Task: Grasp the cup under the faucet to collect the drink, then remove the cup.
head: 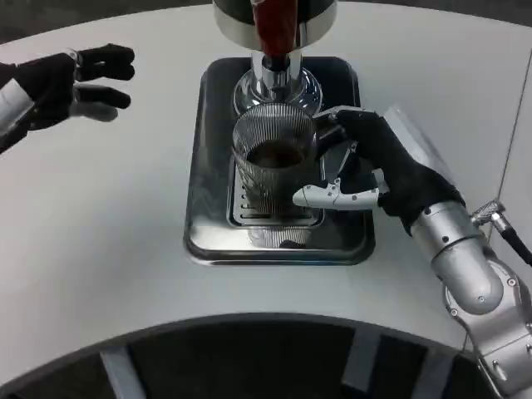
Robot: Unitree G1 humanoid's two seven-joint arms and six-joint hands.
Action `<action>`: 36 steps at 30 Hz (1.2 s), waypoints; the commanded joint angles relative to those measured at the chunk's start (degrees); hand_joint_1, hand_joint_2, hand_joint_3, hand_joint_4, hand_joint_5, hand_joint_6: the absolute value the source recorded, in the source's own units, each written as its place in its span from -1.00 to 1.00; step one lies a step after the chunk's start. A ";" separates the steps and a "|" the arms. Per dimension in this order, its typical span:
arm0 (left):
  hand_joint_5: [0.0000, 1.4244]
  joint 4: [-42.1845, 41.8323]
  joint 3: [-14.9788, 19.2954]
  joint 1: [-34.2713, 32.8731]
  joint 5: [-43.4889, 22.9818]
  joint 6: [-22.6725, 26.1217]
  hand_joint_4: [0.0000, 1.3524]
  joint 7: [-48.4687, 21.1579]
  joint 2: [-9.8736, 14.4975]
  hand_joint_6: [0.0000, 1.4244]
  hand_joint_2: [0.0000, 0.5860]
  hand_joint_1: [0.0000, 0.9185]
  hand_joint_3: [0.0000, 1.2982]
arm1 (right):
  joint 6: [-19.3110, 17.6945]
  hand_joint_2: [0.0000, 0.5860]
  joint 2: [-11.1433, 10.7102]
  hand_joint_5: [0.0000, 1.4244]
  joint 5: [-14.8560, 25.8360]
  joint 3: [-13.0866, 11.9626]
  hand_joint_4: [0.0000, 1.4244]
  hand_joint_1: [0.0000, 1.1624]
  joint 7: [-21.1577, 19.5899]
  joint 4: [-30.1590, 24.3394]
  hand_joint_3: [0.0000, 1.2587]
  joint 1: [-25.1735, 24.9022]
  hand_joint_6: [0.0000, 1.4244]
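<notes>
Ribbed glass cup [274, 166], dark drink inside, upright under faucet [276, 41].

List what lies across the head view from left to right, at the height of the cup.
Left hand held open above the white table → left rim of the metal drip tray → ribbed glass cup holding dark drink, below the faucet → right hand gripping the cup → silver right forearm.

Silver jointed right forearm [474, 274] with a black cable, and black-and-white fingered right hand [386, 170].
</notes>
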 commanded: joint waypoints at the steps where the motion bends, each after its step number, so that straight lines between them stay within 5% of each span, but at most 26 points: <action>1: -0.69 -2.86 -1.21 3.50 1.86 -2.28 -0.82 1.06 0.83 -0.66 -0.75 -1.00 -0.68 | -1.80 0.02 0.44 0.54 0.02 -0.38 0.41 0.66 -1.08 -1.44 0.41 2.22 0.60; 18: -1.00 -14.63 -6.13 14.23 6.98 -6.08 -1.00 7.70 -1.73 -0.93 -0.76 -1.00 -0.92 | 0.00 -0.07 1.07 0.56 0.37 -1.29 0.44 0.68 -0.45 -12.55 0.41 8.72 0.69; 36: -1.00 -23.22 -11.57 19.86 12.89 -9.96 -1.00 14.90 -3.92 -1.00 -0.76 -1.00 -1.00 | 2.92 -0.08 1.97 0.58 0.21 -1.47 0.44 0.68 1.58 -22.50 0.43 15.04 0.72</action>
